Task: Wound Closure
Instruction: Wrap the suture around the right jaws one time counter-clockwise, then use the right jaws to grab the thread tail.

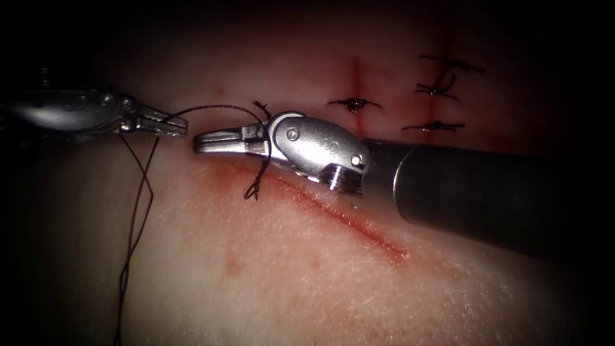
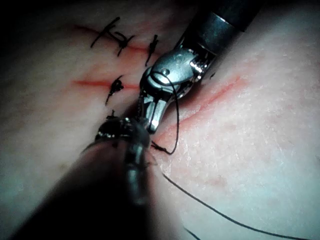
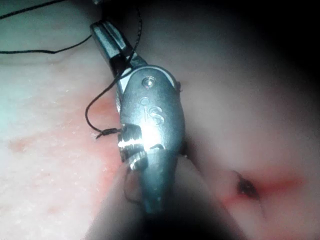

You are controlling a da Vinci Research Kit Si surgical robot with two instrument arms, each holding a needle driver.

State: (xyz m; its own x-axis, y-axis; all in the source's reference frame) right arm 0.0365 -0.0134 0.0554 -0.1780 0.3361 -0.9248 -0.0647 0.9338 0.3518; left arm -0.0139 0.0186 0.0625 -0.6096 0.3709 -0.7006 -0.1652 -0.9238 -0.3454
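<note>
The left arm's tool (image 1: pixel 172 125) has its jaws clenched on the thread (image 1: pixel 211 107) just off the left end of the cut (image 1: pixel 346 218) in the tissue (image 1: pixel 288 282). From that grip the thread arcs toward the right arm's tool (image 1: pixel 214 141) and is draped around it behind the jaws, a loop that also shows in the left wrist view (image 2: pixel 176 107) and the right wrist view (image 3: pixel 107 92). A short frayed end (image 1: pixel 253 191) hangs from the loop onto the left end of the cut. Two more strands (image 1: pixel 138 211) run from the left tool away from the cut, down across the tissue. The right tool's jaws lie closed together with nothing seen between them, above the cut's left end. I cannot tell where the needle is. Beyond the cut, past the right tool's shaft, knotted stitches (image 1: pixel 353 103) sit on other red-stained cuts.
</note>
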